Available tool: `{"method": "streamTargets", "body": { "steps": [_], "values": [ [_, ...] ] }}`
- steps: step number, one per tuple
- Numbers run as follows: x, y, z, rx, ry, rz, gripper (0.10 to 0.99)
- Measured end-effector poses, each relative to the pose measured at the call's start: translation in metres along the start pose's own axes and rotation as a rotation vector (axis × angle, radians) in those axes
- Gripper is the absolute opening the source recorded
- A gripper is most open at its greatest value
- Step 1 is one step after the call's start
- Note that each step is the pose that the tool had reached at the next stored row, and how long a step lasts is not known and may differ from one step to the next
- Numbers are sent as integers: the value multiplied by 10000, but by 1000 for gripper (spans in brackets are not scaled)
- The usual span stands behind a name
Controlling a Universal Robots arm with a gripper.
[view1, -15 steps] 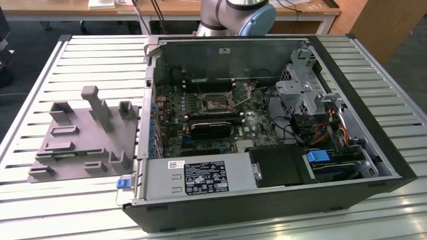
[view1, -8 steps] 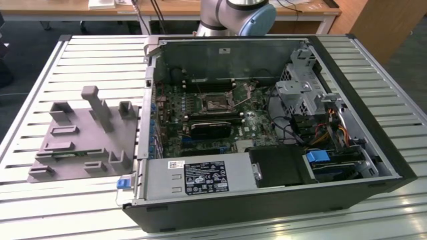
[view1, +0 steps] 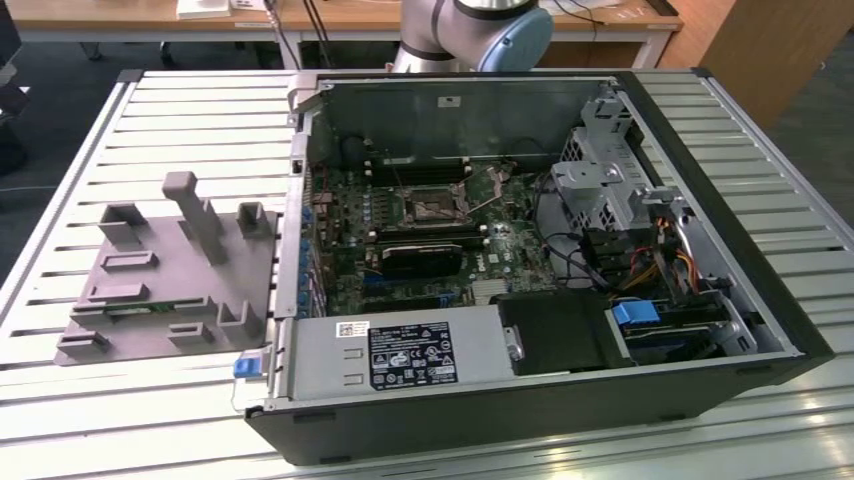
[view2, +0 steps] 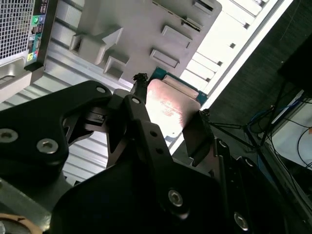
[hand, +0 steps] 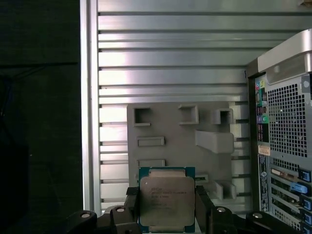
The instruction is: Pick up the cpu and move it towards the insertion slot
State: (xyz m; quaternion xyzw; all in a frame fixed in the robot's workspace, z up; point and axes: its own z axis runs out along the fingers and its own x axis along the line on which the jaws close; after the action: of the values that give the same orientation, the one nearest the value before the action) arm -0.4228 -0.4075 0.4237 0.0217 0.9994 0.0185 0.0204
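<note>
currently gripper [hand: 167,196] clamped on cpu [hand: 167,207], over grey fixture plate [hand: 170,130], computer case [hand: 287,122] beside.

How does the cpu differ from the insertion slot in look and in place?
Look: the cpu has a plain silver-grey top with a green edge; the insertion slot is a shiny frame around a dark centre. Place: the cpu is held by the gripper outside the computer case; the insertion slot lies on the board inside that case. Both are square.
</note>
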Motion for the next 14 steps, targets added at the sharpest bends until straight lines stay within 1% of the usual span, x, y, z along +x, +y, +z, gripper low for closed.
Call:
{"method": "streamTargets", "body": {
  "steps": [5, 14],
  "values": [
    [-127, 5, 6, -1, -1, -1, 541],
    [-395, 17, 17, 0, 0, 0, 541]
  ]
}}
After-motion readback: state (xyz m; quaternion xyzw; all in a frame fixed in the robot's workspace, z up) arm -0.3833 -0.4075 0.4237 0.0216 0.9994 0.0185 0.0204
